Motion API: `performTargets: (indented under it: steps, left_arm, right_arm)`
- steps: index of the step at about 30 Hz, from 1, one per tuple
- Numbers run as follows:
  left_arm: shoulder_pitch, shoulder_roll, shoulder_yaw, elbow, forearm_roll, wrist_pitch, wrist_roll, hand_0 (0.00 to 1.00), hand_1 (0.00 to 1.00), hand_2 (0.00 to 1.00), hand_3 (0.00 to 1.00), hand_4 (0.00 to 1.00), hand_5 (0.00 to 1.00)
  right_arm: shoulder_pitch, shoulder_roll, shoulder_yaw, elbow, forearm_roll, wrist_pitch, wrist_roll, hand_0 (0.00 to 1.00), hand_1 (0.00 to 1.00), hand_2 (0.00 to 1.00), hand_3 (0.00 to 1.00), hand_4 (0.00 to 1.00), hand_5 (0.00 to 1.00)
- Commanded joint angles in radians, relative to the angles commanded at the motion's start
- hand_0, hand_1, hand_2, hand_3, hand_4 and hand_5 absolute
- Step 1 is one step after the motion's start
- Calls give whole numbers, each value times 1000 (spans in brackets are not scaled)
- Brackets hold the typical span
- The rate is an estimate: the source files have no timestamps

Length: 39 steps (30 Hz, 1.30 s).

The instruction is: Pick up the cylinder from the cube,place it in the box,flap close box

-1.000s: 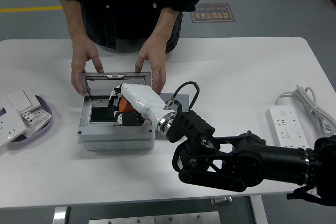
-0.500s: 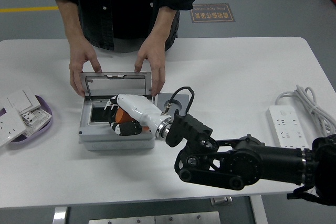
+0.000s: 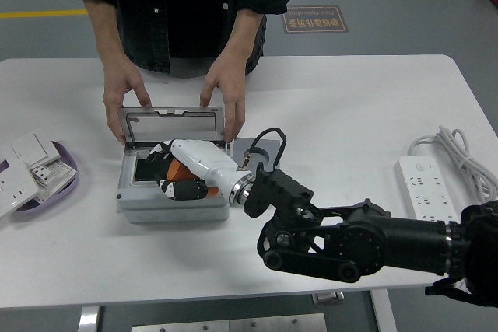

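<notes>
Now over the open grey box [image 3: 175,206], right hand [image 3: 187,175] white-shelled with dark fingers [image 3: 173,189] curled around an orange cylinder [image 3: 178,169], held low inside the box's opening above the dark floor of the recess. Whether resting on that floor or hanging just clear of it: cannot tell. Left hand nowhere in view. Grey cube partly hidden behind the right hand, just right of the box.

Lid [image 3: 173,124] stood up at the far rim, clear-windowed in a grey frame, steadied by a person's two hands: one [image 3: 124,99] at its left corner, the other [image 3: 226,99] at its right corner and down the side.

Handling, as a judgement: small, rigid, probably light plastic; smooth round wall, so likely to roll or slip once released. Best gripped across the curved side, fingers opposed, and set down flat on an end or laid along the recess. Lid hinged and thin, probably needing only a gentle push at its top edge to fall shut.

Writing: a floor sign [image 3: 314,19] beyond the table, red with lettering too small to read. No brand legible on the box, on the white power strip [image 3: 423,190] at the right, or on the wall switch plates [image 3: 31,167] in the purple dish [image 3: 65,159] at the left.
</notes>
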State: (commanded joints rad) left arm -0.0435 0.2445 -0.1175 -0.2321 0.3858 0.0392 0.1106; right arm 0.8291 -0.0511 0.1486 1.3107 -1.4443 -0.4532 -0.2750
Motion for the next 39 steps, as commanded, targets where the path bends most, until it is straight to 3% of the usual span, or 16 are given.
performTargets:
  steps: [13,27,39]
  left_arm:
    - [0,-1,4,-1,2,0,0,600,622,608,629,680,181]
    - [3,-5,2,-1,5,1,1,599,622,608,629,674,173]
    - [-3,-1,10,-1,2,2,2,599,622,608,627,674,174]
  right_arm:
    - [-14,-3,19,-8,27,-22,31,804,683,679,720,676,169]
    - [-38,-64,139,118,23,-53,64,802,678,657,713,697,179]
    - [45,-90,154,60,70,-52,62,792,667,642,698,704,204]
